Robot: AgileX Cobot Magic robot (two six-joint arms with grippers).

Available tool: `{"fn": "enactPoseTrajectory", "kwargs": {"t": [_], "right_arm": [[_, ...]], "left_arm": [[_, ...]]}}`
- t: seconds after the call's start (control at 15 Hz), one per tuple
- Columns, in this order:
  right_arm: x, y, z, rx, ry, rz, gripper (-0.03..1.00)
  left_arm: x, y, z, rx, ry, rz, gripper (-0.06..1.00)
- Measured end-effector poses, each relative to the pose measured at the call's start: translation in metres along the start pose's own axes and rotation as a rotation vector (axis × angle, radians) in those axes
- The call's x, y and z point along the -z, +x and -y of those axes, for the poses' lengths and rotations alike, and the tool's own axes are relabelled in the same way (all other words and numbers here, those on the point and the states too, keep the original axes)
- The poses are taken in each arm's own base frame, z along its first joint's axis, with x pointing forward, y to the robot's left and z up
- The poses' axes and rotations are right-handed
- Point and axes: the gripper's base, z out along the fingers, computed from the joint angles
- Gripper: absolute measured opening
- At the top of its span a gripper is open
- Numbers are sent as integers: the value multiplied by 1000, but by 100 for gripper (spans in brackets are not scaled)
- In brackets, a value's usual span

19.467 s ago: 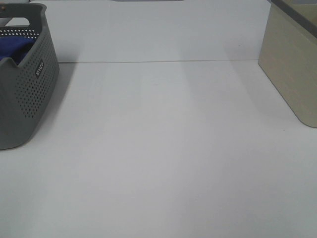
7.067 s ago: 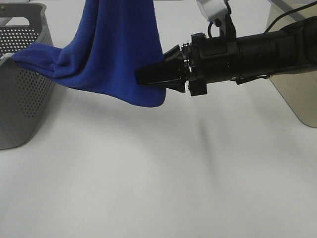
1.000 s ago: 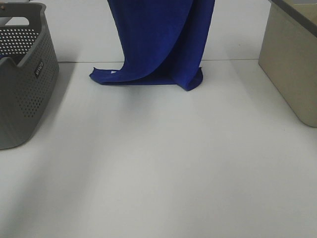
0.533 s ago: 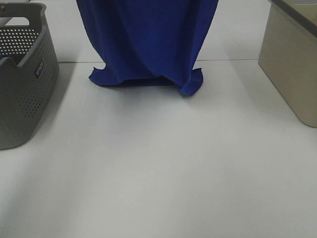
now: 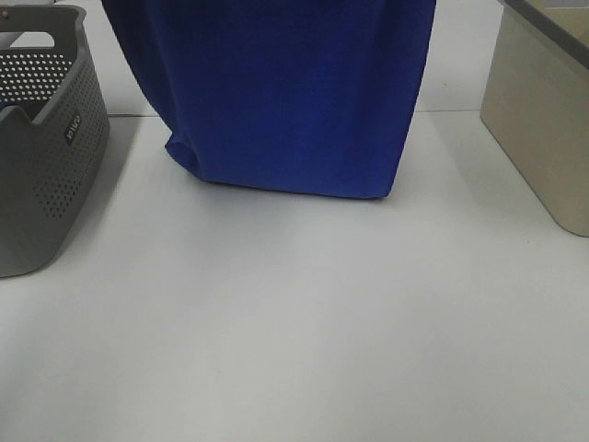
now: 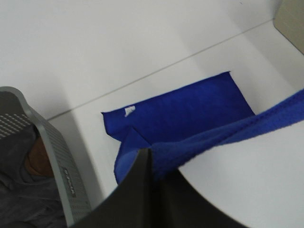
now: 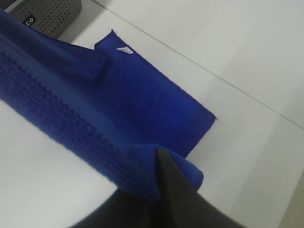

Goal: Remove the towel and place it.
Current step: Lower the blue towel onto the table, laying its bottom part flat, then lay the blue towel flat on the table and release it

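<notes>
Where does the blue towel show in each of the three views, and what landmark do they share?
Exterior high: the towel hangs at upper centre, lower end on the table.
Left wrist: the towel lies partly flat, one edge raised.
Right wrist: the towel lies partly flat, one edge raised.
Shared landmark: the grey basket.

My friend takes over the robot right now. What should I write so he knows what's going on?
Left gripper: shut on the top edge of the big royal-blue plush towel.
Right gripper: shut on the same edge, other end.
Towel: out of the grey perforated plastic basket, hanging spread between both grippers. Its lower end, with the white tag, lies on the white table.
Left to do: probably lay the rest flat, then let go.
</notes>
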Motion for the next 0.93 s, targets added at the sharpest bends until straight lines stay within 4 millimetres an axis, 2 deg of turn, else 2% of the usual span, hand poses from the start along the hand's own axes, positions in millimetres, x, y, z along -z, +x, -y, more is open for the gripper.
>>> {"fn": "enactPoseTrajectory", "kwargs": {"t": [0.07,0.13,0.2,0.4,0.73,0.93], "right_arm": [[6,8,-4,-7,-7,-17,2],[14,28,-13,-34,-36,-56,2],[17,37,-17,-47,-52,-76,2],[22,70,-29,-91,-90,-142,2],[28,104,-46,-152,-171,-189,2],[27,131,-54,-178,-195,-245,2]], "left_arm": [[1,9,3,12,33,-33,0],[0,29,8,34,88,-102,0],[-1,42,9,42,93,-145,0],[17,75,12,73,114,-206,0],[42,125,17,110,174,-269,0],[33,154,24,153,232,-362,0]]}}
